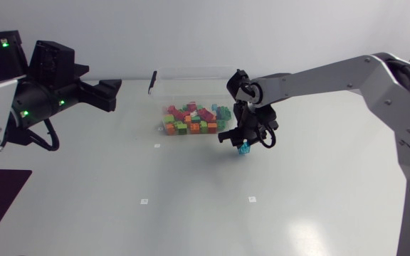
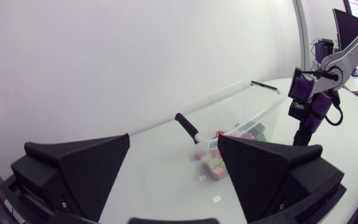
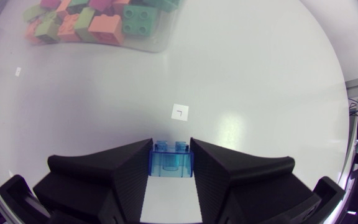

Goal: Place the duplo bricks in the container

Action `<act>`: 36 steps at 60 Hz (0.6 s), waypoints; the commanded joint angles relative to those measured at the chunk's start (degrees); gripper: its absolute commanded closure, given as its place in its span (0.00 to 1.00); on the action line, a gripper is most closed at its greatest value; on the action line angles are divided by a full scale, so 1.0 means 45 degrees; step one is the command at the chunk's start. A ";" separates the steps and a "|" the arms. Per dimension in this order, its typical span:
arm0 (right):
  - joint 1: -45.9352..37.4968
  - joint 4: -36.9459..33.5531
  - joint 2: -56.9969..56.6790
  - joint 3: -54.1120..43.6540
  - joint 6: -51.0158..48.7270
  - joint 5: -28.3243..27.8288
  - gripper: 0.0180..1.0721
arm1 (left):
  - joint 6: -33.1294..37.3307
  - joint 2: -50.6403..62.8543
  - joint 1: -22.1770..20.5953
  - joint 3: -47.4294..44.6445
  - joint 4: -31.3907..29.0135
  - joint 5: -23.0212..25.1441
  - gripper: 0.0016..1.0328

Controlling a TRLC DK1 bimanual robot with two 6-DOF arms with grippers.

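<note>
Head view: left arm [image 1: 20,99] is at the far left. The left gripper [image 1: 109,94] is held left of the clear container [image 1: 198,74], well apart from it. Coloured bricks [image 1: 194,119] are piled inside the container. The right arm [image 1: 333,75] comes in from the right. The right gripper [image 1: 242,141] points down just near and right of the container's corner, with a translucent blue brick [image 1: 245,149] at its tips.

Left wrist view: left fingers spread wide, nothing between them. The container is ahead, with a black handle [image 2: 188,127] on its rim.

Right wrist view: both fingers press the blue brick's sides, gap narrow. Cannot tell whether the brick touches the table [image 3: 260,93]. A white marker [image 3: 179,112] lies just ahead.
</note>
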 commanded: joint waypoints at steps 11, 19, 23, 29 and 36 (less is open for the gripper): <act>0.0177 -0.0810 -0.2249 0.0515 -0.0317 0.0104 0.63 | 0.0120 -0.1462 0.0553 -0.1616 0.0686 -0.0107 0.04; 0.0490 -0.0966 -0.2640 0.1609 -0.0376 0.0104 0.63 | 0.0120 -0.2087 0.0689 -0.2417 0.0979 -0.0107 0.04; 0.0626 -0.0966 -0.2718 0.2156 -0.0376 0.0104 0.63 | 0.0159 -0.2420 0.0787 -0.2885 0.1331 -0.0107 0.04; 0.0822 -0.0888 -0.2757 0.2879 -0.0376 0.0104 0.63 | 0.0218 -0.2771 0.0963 -0.3335 0.1585 -0.0107 0.04; 0.0919 -0.0517 -0.2484 0.3582 -0.0415 0.0124 0.63 | 0.0218 -0.3220 0.1178 -0.3725 0.1663 -0.0088 0.04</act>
